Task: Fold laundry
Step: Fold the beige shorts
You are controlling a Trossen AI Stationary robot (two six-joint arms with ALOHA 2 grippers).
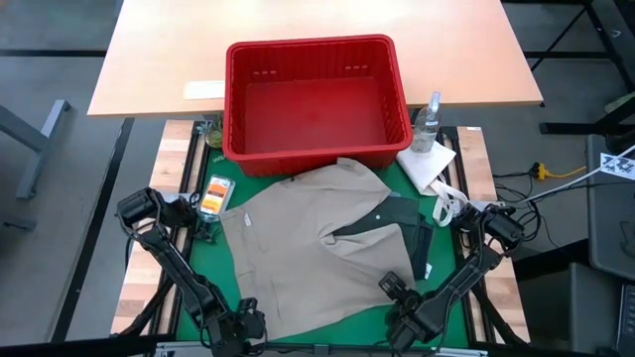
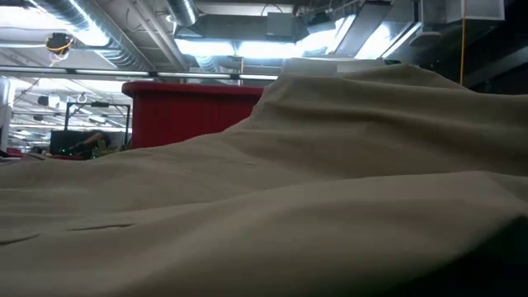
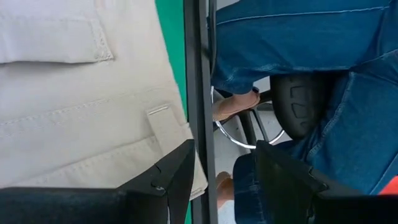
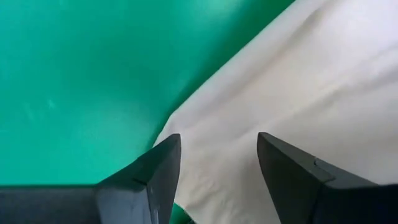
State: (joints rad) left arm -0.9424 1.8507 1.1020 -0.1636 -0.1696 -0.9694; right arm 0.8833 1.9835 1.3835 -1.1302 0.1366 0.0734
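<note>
Green mat (image 1: 402,178) covers the table, and the beige trousers (image 1: 298,248) lie spread flat at its centre. At 12 o'clock stands a red basket (image 1: 316,99). Left gripper (image 3: 214,177) at 7 o'clock and right gripper (image 4: 217,171) at 5 o'clock both stand wide apart, holding nothing.
</note>
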